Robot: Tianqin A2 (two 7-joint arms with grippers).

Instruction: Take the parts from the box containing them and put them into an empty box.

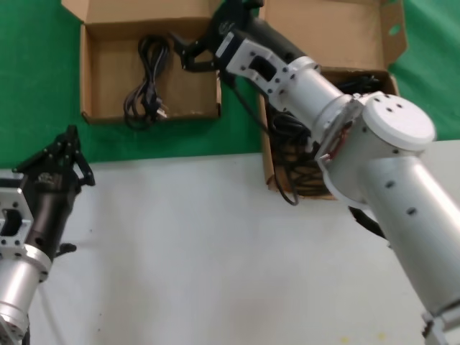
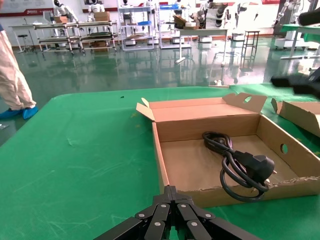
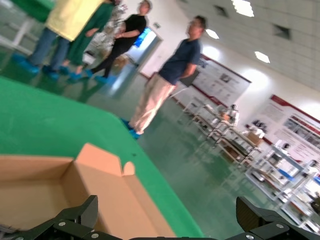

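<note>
One coiled power cord (image 1: 146, 85) lies partly in the smaller square box (image 1: 97, 115), its plug end draped over the near wall, while further black cords (image 1: 291, 129) sit tangled in the larger box (image 1: 267, 154), largely hidden beneath the right arm. The cords are judged light, limp and prone to snagging or uncoiling, so hold is best taken across several bunched loops near mid-coil rather than at the heavier moulded plug. The right gripper (image 1: 188, 54) hangs over the smaller box's inner edge with jaws spread and empty, and the left gripper (image 1: 61, 154) waits well apart at the near table edge, its jaws closed together on nothing.
</note>
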